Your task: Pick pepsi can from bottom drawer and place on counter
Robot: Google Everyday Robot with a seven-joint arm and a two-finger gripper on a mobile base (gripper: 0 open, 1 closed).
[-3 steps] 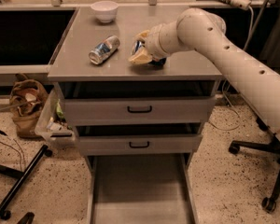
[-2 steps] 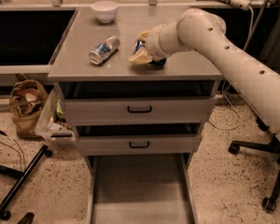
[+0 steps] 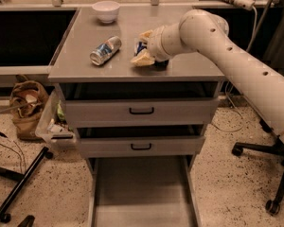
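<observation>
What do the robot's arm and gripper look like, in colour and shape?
The arm is a thick, rounded, cream-white tube in jointed segments, with a few small dark round holes along it. No cables show on it. The gripper, low over the counter, is a yellower cream at its tip.

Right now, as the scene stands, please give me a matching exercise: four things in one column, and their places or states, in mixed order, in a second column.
Things:
1. white bowl
2. silver-white can
3. bottom drawer
4. gripper

Places or states:
A. pulled out, floor bare
B. over the counter, right of the silver-white can
C. lying on its side
D. upright near the counter's back edge

Pairs: 1-D, 2-C, 3-A, 4-B.
</observation>
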